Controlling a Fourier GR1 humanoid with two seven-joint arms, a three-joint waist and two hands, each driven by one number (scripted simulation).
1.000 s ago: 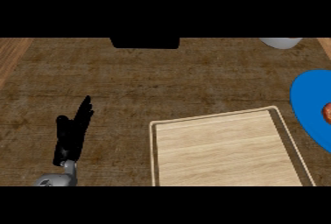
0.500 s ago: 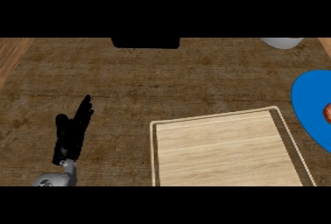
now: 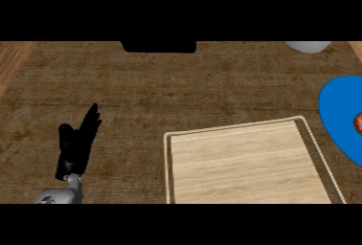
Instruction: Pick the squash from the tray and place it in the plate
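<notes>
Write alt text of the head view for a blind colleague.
A wooden tray lies on the brown counter with nothing showing on it; a blue plate at the right edge holds a reddish item, cut by the frame. The left hand rests open at lower left.

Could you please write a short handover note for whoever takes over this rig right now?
Left hand: open, fingers straight, resting at the lower left, holding nothing.
Right hand: not in view.
Tray: no squash shows on it.
Plate: at the right edge, cut off; what looks like the squash, reddish-orange, lies on it, mostly out of view.
Done: the placing, apparently.
Left: confirm that it is the squash.
</notes>
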